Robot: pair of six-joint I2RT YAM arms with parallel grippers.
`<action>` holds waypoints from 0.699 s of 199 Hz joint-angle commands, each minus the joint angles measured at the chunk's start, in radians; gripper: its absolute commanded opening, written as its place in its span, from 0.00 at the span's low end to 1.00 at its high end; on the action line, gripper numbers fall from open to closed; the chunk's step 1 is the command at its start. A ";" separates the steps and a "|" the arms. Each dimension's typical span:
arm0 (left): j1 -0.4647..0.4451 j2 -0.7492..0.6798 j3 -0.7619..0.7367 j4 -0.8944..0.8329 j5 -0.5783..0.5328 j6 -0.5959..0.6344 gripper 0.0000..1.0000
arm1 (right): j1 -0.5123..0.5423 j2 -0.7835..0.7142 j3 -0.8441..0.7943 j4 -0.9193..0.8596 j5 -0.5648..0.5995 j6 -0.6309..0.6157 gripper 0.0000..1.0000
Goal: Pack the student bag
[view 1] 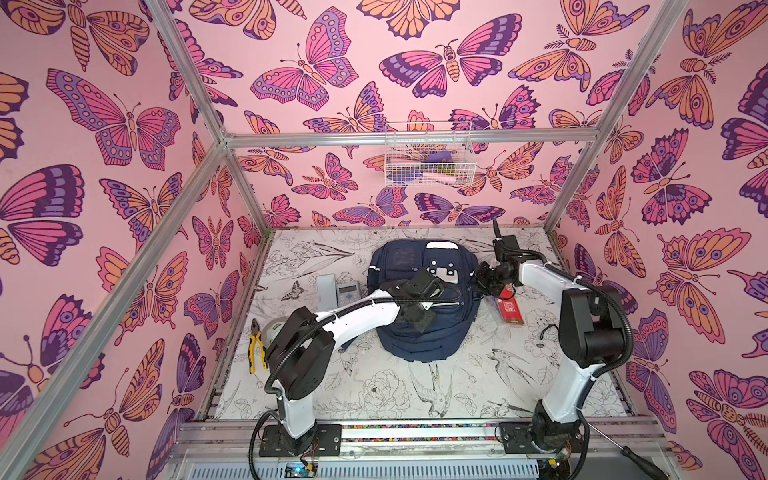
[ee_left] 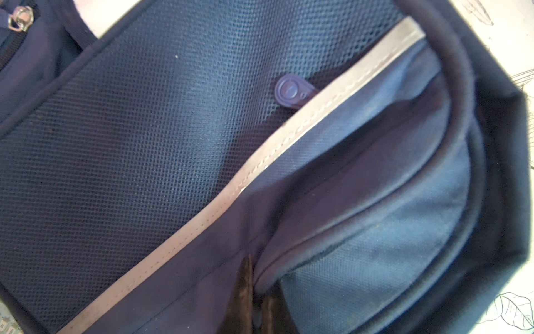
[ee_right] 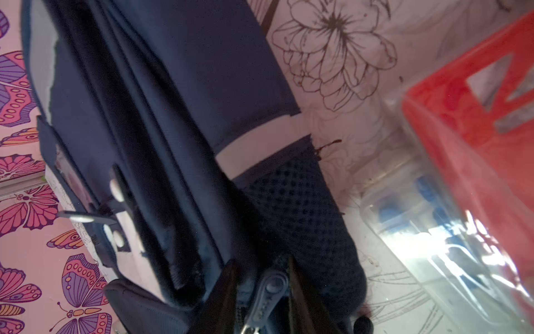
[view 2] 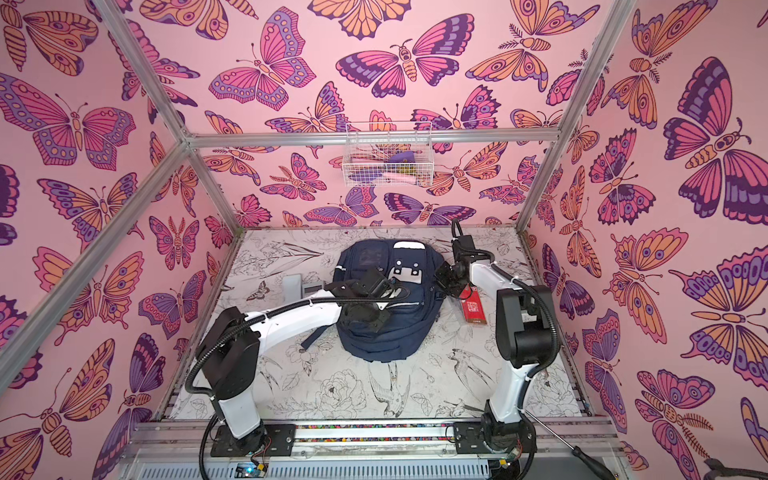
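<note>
At the far left, yellow pliers (view 1: 257, 347) lie beside a roll of tape (view 1: 275, 327) half hidden behind the left arm. That arm reaches over the navy backpack (view 1: 432, 345), lying flat mid-table; the left gripper (ee_left: 255, 277) is pinched closed on a fold of its fabric. The right gripper (ee_right: 260, 274) bends down at the bag's right edge, jaws straddling a zip pull (ee_right: 270, 284); whether they grip it is unclear. A red box (view 1: 509, 307) lies beside. Flower-sketched table (view 1: 374, 386), pink butterfly walls (view 1: 83, 208).
</note>
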 commanded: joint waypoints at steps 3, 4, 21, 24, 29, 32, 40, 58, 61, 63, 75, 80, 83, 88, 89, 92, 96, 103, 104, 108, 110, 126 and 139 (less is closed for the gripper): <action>0.008 -0.029 -0.031 0.011 -0.012 -0.038 0.00 | -0.001 0.012 0.030 -0.035 0.056 0.048 0.31; 0.008 -0.029 -0.032 0.012 -0.011 -0.039 0.00 | -0.002 0.012 0.030 -0.033 0.057 0.048 0.31; 0.008 -0.031 -0.039 0.020 -0.012 -0.041 0.00 | -0.002 0.010 0.032 -0.028 0.071 0.039 0.23; 0.008 -0.032 -0.042 0.022 -0.012 -0.041 0.00 | -0.002 0.009 0.034 -0.030 0.073 0.035 0.22; 0.008 -0.032 -0.044 0.023 -0.013 -0.042 0.00 | -0.002 0.010 0.039 -0.031 0.077 0.029 0.20; 0.008 -0.032 -0.046 0.024 -0.013 -0.042 0.00 | -0.002 0.011 0.042 -0.035 0.079 0.026 0.18; 0.008 -0.034 -0.049 0.025 -0.015 -0.044 0.00 | -0.001 0.009 0.052 -0.043 0.084 0.017 0.15; 0.008 -0.037 -0.059 0.026 -0.019 -0.047 0.00 | -0.001 0.002 0.062 -0.050 0.089 -0.005 0.08; 0.008 -0.038 -0.060 0.027 -0.021 -0.048 0.00 | -0.002 0.000 0.063 -0.051 0.088 -0.009 0.07; 0.008 -0.038 -0.061 0.028 -0.022 -0.048 0.00 | -0.002 -0.001 0.064 -0.052 0.086 -0.011 0.06; 0.008 -0.043 -0.064 0.029 -0.024 -0.053 0.00 | -0.001 -0.007 0.070 -0.063 0.083 -0.021 0.02; 0.010 -0.043 -0.064 0.031 -0.024 -0.057 0.00 | -0.002 -0.011 0.070 -0.066 0.079 -0.026 0.00; 0.010 -0.043 -0.062 0.032 -0.023 -0.059 0.00 | 0.000 -0.016 0.069 -0.067 0.076 -0.028 0.00; 0.011 -0.043 -0.060 0.031 -0.019 -0.064 0.00 | 0.000 -0.022 0.066 -0.066 0.073 -0.034 0.00; 0.011 -0.042 -0.059 0.031 -0.019 -0.065 0.00 | 0.000 -0.024 0.065 -0.066 0.071 -0.034 0.00; 0.011 -0.043 -0.056 0.031 -0.014 -0.068 0.00 | 0.000 -0.029 0.063 -0.065 0.070 -0.038 0.00; 0.013 -0.042 -0.052 0.031 -0.007 -0.074 0.00 | 0.002 -0.036 0.059 -0.065 0.067 -0.045 0.00; 0.015 -0.040 -0.043 0.031 0.006 -0.085 0.00 | 0.006 -0.056 0.050 -0.055 0.059 -0.059 0.00; 0.015 -0.040 -0.042 0.031 0.008 -0.087 0.00 | 0.006 -0.059 0.048 -0.052 0.058 -0.061 0.00; 0.016 -0.041 -0.035 0.032 0.014 -0.094 0.00 | 0.010 -0.070 0.039 -0.044 0.054 -0.071 0.00; 0.016 -0.040 -0.031 0.031 0.016 -0.099 0.00 | 0.011 -0.077 0.034 -0.038 0.051 -0.078 0.00; 0.027 -0.045 -0.008 0.030 0.040 -0.148 0.00 | 0.032 -0.147 -0.020 0.007 0.062 -0.131 0.00; 0.041 -0.051 0.008 0.031 0.068 -0.194 0.00 | 0.047 -0.217 -0.079 0.052 0.077 -0.155 0.00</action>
